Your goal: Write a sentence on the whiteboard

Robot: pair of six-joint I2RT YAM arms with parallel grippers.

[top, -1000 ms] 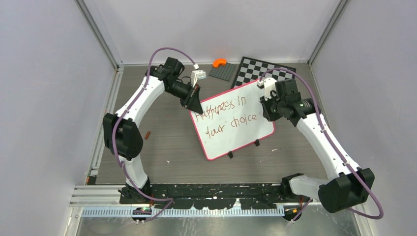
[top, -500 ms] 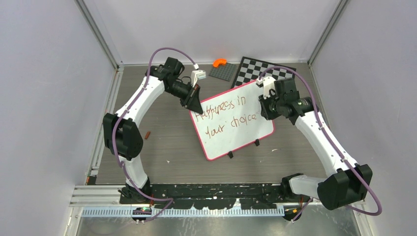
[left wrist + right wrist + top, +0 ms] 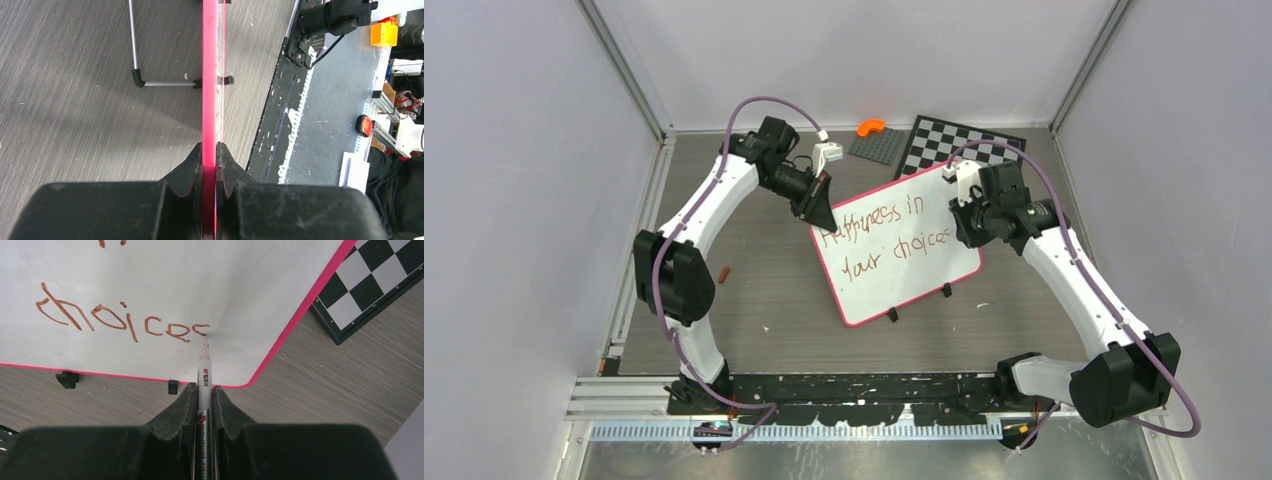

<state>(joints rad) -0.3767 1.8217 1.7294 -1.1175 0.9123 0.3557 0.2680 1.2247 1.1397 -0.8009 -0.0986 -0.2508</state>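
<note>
The whiteboard (image 3: pixel 914 262) with a pink-red frame stands tilted on the table. The sentence (image 3: pixel 884 232) in red-brown marker reads "Happiness in your choices", the last letter still partial. My left gripper (image 3: pixel 824 213) is shut on the board's upper left edge; in the left wrist view the pink frame (image 3: pixel 209 75) runs edge-on between the jaws of the left gripper (image 3: pixel 210 150). My right gripper (image 3: pixel 959 232) is shut on a white marker (image 3: pixel 204 370). The marker's tip touches the board at the end of "choices" (image 3: pixel 125 320).
A black-and-white chessboard (image 3: pixel 954 143) lies behind the whiteboard, also showing in the right wrist view (image 3: pixel 375 280). A grey plate (image 3: pixel 879 146) with an orange piece (image 3: pixel 870 127) sits at the back. A small brown stub (image 3: pixel 726 272) lies left of the board.
The right gripper has shifted slightly down and the marker has added the start of the final letter after "choice". The left gripper and the board have not moved.
</note>
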